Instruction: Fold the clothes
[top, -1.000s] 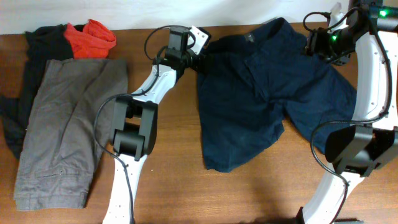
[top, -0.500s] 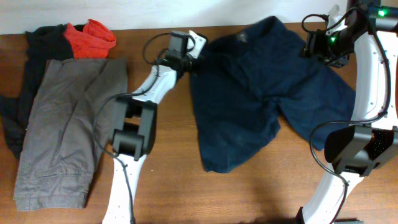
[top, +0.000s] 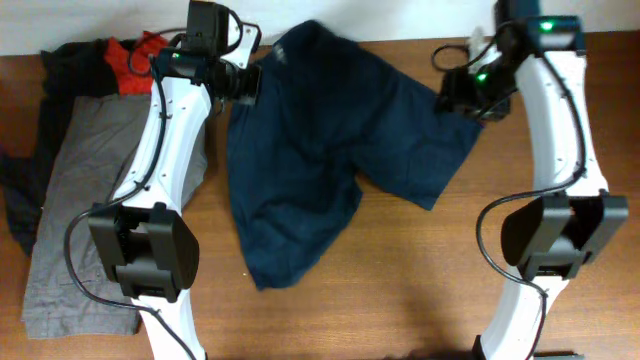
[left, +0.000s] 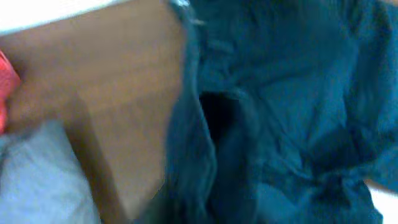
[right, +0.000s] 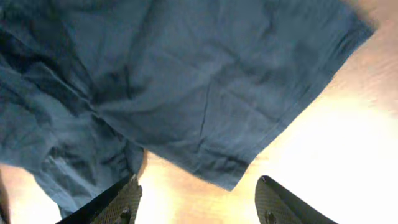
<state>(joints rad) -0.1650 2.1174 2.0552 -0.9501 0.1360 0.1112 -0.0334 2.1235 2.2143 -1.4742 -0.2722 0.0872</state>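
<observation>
The left pincer sits against the upper edge of the navy shorts. Its fingers are hidden from above, but it grips the shorts. From it the shorts spread rumpled across the table toward the right pincer, with one leg trailing back toward the arm bases.

The right pincer stands wide with nothing between its fingers. The hem of a shorts leg lies just ahead of the tips, with bare wood below them.

On the left pincer's other side, away from the shorts, the red piece lies near. The grey piece stretches back beside the arm, and the black piece lies farthest out.
</observation>
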